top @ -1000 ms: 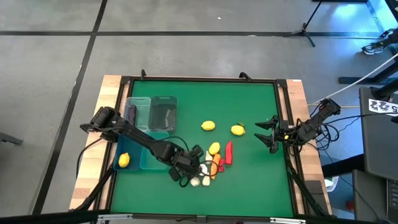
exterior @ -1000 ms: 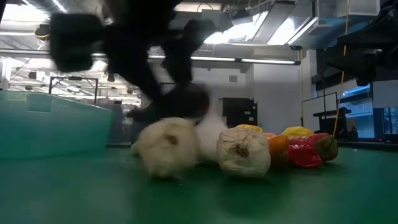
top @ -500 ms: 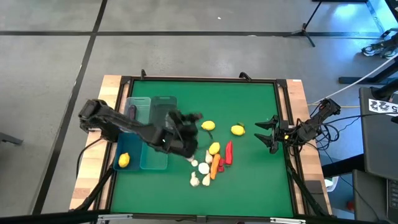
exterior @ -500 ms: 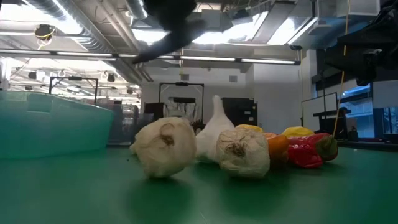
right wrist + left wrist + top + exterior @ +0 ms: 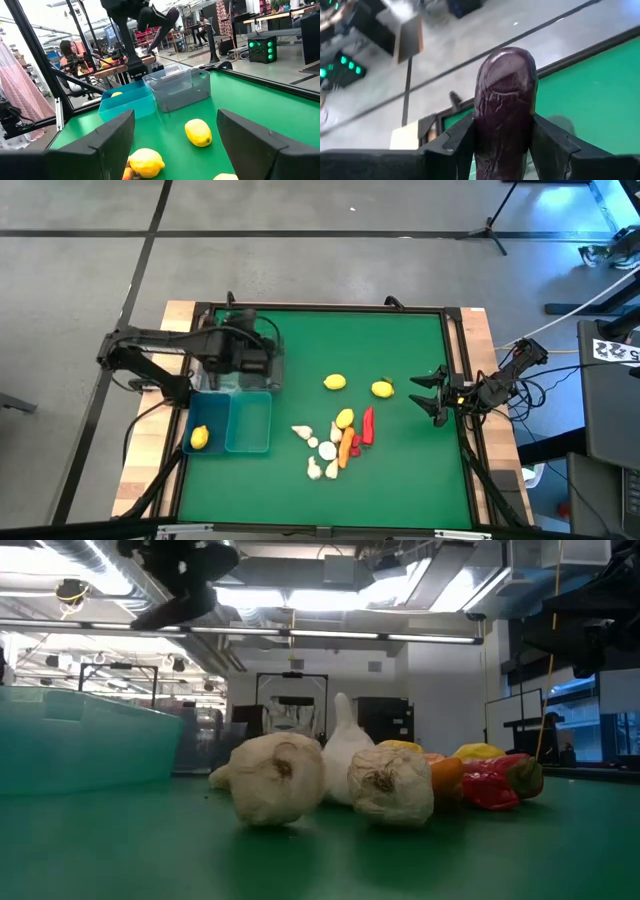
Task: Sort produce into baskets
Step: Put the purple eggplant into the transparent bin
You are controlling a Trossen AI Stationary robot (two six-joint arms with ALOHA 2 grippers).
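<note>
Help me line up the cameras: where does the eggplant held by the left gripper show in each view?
High view: hidden under the left gripper, above the clear grey bin.
Low view: the eggplant itself cannot be made out; only the dark arm at top left.
Left wrist view: eggplant at centre, clamped between both fingers.
Right wrist view: dark tip at the top, over the bins.
Shared landmark: the clear grey bin, also seen in the right wrist view.
</note>
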